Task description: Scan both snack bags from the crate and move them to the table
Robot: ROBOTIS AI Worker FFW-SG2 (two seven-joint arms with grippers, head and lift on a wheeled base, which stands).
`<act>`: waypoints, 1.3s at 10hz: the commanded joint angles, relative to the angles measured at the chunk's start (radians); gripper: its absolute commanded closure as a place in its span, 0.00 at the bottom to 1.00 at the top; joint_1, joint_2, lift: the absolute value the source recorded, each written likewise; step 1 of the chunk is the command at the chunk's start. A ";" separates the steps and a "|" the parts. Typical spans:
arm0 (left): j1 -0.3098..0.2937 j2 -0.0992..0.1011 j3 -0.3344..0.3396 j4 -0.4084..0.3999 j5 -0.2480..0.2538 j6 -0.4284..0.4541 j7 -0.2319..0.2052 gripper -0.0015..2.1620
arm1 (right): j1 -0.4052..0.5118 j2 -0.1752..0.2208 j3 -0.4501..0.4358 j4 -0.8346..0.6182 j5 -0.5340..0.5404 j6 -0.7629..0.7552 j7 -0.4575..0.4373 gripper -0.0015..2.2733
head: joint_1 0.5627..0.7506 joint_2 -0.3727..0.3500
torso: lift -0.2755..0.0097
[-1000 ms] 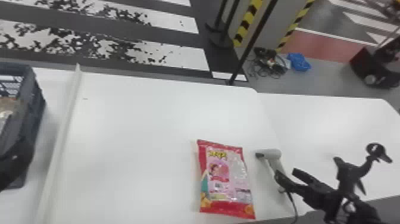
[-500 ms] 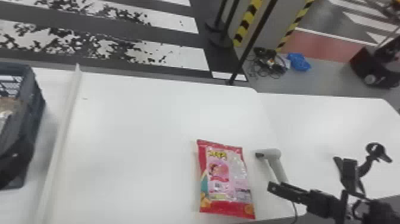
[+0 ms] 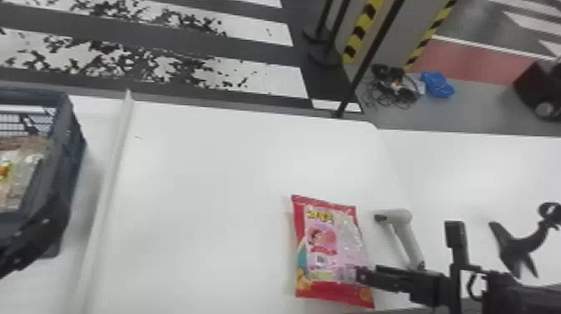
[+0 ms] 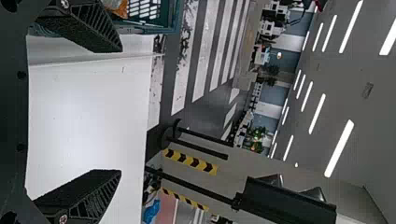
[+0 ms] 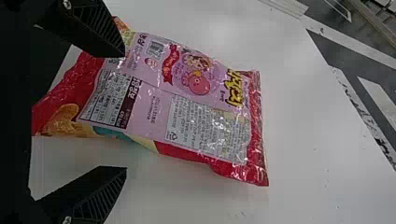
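Note:
In the head view, the red-and-pink snack bag point(image 3: 321, 250) lies on the white table left of the light grey scanner point(image 3: 403, 229). My right gripper point(image 3: 388, 279) is at the bag's near right part. In the right wrist view my right gripper point(image 5: 125, 112) stands open, one finger over the near end of the snack bag point(image 5: 177, 102), the other over bare tabletop. Another snack bag point(image 3: 18, 175) lies inside the dark crate point(image 3: 69, 146) at the far left. My left gripper point(image 3: 35, 234) is beside that crate's near side; in the left wrist view the left gripper point(image 4: 120, 111) is open and holds nothing.
A raised white strip point(image 3: 110, 179) runs along the table point(image 3: 208, 188) between crate and snack bag. Right of the scanner is a black stand-like object point(image 3: 519, 246). A dark pole point(image 3: 367, 58) rises at the table's far edge.
The right gripper has moved left, past the scanner's handle, to the red-and-pink bag, and has turned. The whole head view has shifted slightly, so things appear farther right.

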 commanded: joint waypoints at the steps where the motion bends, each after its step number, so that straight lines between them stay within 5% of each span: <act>1: 0.004 -0.001 -0.001 -0.002 0.000 -0.002 0.000 0.03 | -0.029 -0.002 0.041 0.053 0.011 -0.038 0.002 0.03 | 0.70 0.15 | 0.66; 3: 0.009 -0.002 -0.006 -0.005 0.000 -0.002 0.000 0.03 | -0.058 -0.005 0.089 0.098 0.028 -0.078 0.002 0.04 | 0.70 0.19 | 0.66; 4: 0.014 -0.004 -0.009 -0.004 -0.003 -0.002 0.000 0.03 | -0.069 -0.008 0.114 0.121 0.039 -0.093 0.010 0.30 | 0.70 0.19 | 0.66; 5: 0.015 -0.005 -0.010 -0.004 -0.005 -0.002 0.000 0.03 | -0.078 -0.008 0.129 0.144 0.053 -0.118 0.020 0.86 | 0.70 0.21 | 0.66; 6: 0.017 -0.005 -0.012 -0.002 -0.005 -0.002 0.000 0.03 | -0.072 -0.008 0.129 0.158 0.056 -0.186 0.033 0.98 | 0.70 0.22 | 0.66; 13: -0.026 -0.004 -0.026 0.062 -0.012 0.001 0.002 0.03 | 0.031 -0.004 -0.015 -0.048 -0.108 -0.139 0.046 0.99 | 0.70 0.21 | 0.66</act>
